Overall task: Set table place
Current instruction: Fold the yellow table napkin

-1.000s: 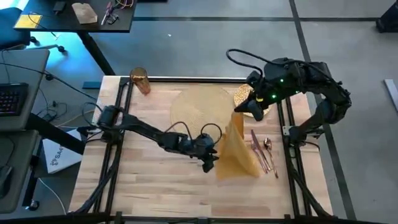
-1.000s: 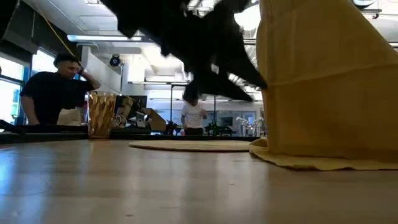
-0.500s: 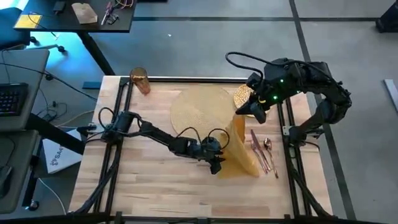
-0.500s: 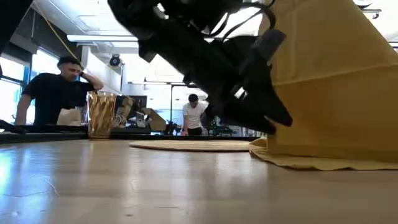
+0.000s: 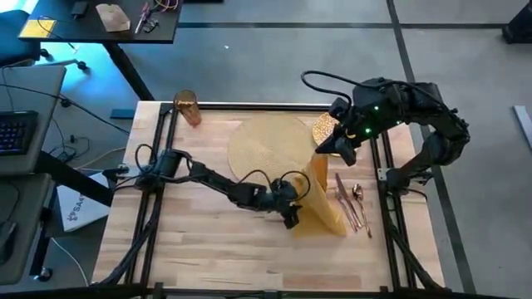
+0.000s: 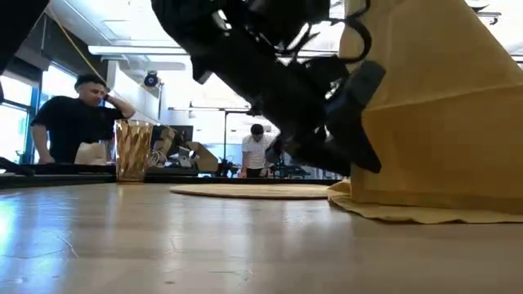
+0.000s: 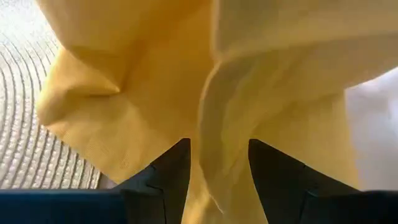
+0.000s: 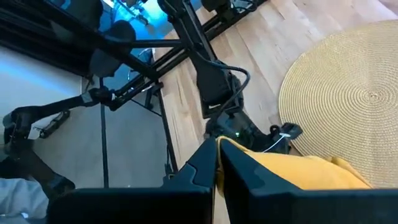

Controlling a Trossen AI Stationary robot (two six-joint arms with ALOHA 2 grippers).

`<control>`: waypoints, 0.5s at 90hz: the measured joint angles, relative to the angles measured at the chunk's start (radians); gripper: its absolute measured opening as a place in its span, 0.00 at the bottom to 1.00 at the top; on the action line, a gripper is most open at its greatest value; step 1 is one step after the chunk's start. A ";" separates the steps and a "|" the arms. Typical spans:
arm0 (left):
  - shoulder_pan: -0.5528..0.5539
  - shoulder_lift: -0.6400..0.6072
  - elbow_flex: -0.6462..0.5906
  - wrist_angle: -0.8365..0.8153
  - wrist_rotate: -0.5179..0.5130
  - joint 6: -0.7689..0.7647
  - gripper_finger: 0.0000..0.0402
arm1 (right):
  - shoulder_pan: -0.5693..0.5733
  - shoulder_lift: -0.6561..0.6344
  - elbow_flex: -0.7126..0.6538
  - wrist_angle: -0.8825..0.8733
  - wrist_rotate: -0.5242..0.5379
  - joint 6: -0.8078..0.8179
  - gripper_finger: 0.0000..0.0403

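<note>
Right gripper fingers pinched on yellow napkin top, cloth hanging vertical; left gripper fingers open astride lower fold.

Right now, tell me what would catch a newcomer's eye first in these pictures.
The yellow napkin stands out first: the right gripper pinches its top edge and holds it up like a tent over the table, right of the woven placemat. The left gripper is at the napkin's lower edge, its fingers open around a hanging fold. The amber cup stands alone at the far left corner.
</note>
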State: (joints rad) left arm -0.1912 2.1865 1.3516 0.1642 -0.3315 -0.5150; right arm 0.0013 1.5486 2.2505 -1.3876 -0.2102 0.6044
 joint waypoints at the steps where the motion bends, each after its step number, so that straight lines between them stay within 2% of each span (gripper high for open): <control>1: 0.002 0.001 0.000 0.000 0.001 -0.001 0.35 | 0.001 0.000 0.000 0.000 0.000 0.000 0.00; 9: 0.018 0.003 0.000 0.005 0.022 0.000 0.28 | 0.008 0.000 0.000 0.002 0.000 0.000 0.00; 23: 0.027 0.003 0.000 0.073 0.132 0.002 0.04 | 0.015 0.000 0.000 0.009 0.001 0.001 0.00; 32: 0.023 0.001 0.001 0.134 0.216 0.025 0.01 | 0.015 -0.004 0.000 0.008 0.001 0.021 0.00; 45: -0.010 -0.075 -0.001 0.050 0.341 0.055 0.00 | 0.048 -0.038 0.000 0.006 0.033 0.071 0.00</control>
State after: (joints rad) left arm -0.2016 2.1118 1.3510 0.2139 0.0092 -0.4604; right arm 0.0496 1.5106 2.2501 -1.3814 -0.1777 0.6750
